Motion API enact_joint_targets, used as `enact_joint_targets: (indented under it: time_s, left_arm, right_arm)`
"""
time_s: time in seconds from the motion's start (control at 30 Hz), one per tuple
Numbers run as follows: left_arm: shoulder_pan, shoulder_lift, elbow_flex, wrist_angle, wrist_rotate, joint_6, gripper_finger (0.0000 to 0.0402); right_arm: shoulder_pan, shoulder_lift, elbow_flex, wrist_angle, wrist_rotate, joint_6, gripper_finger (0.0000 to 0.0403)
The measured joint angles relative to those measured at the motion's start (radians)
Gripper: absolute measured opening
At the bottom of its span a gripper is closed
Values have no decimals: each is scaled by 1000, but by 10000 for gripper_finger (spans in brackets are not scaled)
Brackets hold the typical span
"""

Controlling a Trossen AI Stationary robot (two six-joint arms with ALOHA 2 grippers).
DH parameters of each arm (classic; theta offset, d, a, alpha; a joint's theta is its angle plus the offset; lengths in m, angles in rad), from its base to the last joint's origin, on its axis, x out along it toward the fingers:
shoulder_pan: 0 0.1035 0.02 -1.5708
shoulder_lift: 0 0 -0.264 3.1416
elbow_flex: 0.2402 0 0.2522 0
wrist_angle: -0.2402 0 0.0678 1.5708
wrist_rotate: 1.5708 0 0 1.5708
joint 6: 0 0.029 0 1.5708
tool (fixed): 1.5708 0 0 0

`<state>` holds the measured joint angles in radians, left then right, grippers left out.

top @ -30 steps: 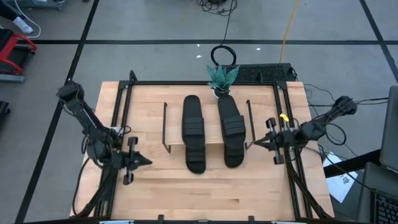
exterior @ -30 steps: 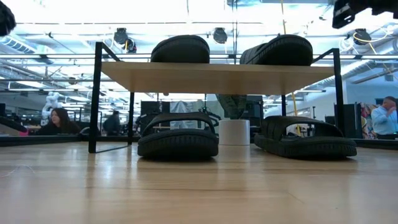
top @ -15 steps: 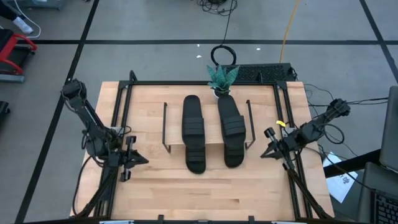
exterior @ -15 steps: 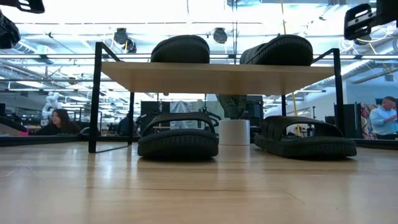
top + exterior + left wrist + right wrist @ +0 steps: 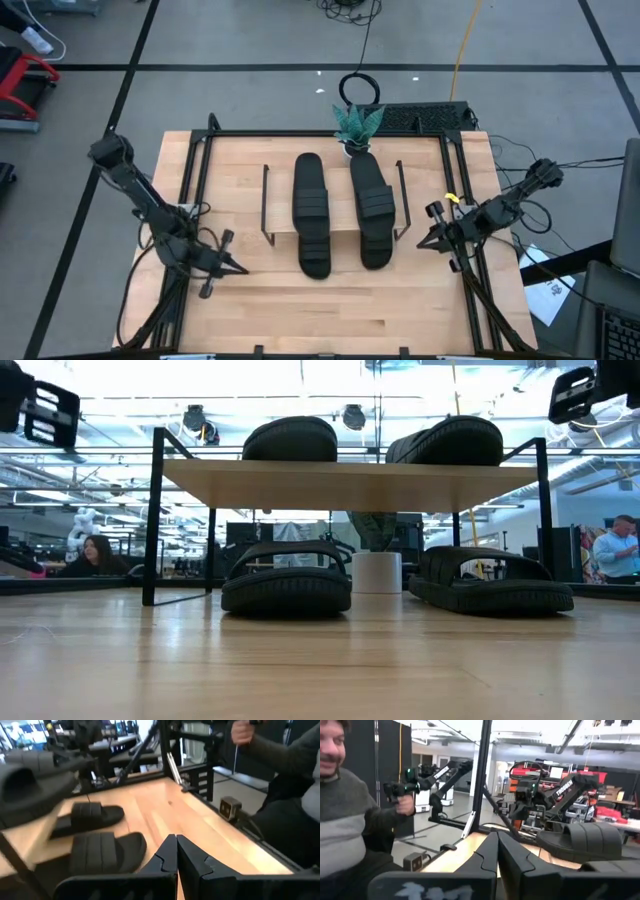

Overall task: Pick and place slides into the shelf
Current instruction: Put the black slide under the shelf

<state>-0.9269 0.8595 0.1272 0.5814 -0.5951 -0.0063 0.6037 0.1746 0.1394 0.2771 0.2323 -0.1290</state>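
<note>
I see my left gripper and right gripper, both closed and empty, the left one lowering and the right one waiting, well apart from the slides on the shelf between them.

A small potted plant with green leaves in a white pot stands at the table's far edge, top centre of the high view. Behind it a black cable coil and a yellow cord lie on the grey floor. A seated person shows at the low view's left edge, another person at its right.
</note>
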Motion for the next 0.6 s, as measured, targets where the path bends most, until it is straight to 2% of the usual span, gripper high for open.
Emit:
enact_joint_targets:
  time_s: [0.1,0.2,0.33,0.5,0.6]
  left_arm:
    - [19,119,0,85,2,-9,1]
    - [36,234,0,183,6,48,2]
    - [68,350,20,297,73,76,2]
    - [132,463,79,311,123,4,1]
    - [172,548,126,308,190,-32,2]
  right_arm:
    - [0,0,-16,-2,0,36,0]
    - [0,1,-45,8,-1,22,0]
    - [0,0,-76,45,-20,14,0]
    - [0,1,-78,49,-28,-16,0]
    - [0,0,-79,53,-28,-21,0]
